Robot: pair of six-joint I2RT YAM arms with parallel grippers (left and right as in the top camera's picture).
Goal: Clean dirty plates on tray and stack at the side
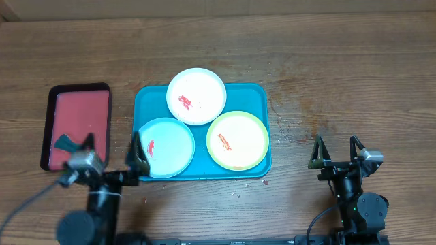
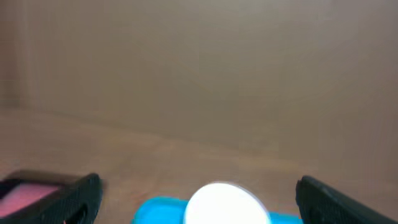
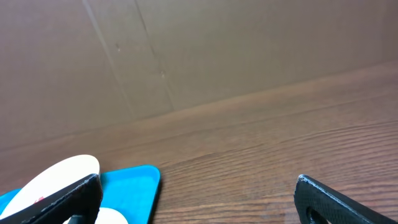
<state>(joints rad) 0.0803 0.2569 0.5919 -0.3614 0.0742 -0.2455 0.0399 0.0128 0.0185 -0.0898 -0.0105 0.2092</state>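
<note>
The teal-blue tray (image 1: 154,96) lies mid-table and holds three plates, each with a red-orange smear: a white plate (image 1: 203,88) at the back, a light blue plate (image 1: 172,145) front left, a yellow-green plate (image 1: 244,136) front right. My left gripper (image 1: 111,150) is open and empty at the tray's front left corner. My right gripper (image 1: 336,149) is open and empty above bare table right of the tray. The left wrist view shows the white plate (image 2: 225,204) and tray (image 2: 158,210), blurred. The right wrist view shows the tray's corner (image 3: 134,186) and the white plate (image 3: 59,175).
A smaller black-rimmed red tray (image 1: 76,122) lies left of the teal tray, behind my left gripper; it also shows in the left wrist view (image 2: 28,194). Small crumbs and stains (image 1: 294,129) dot the wooden table right of the tray.
</note>
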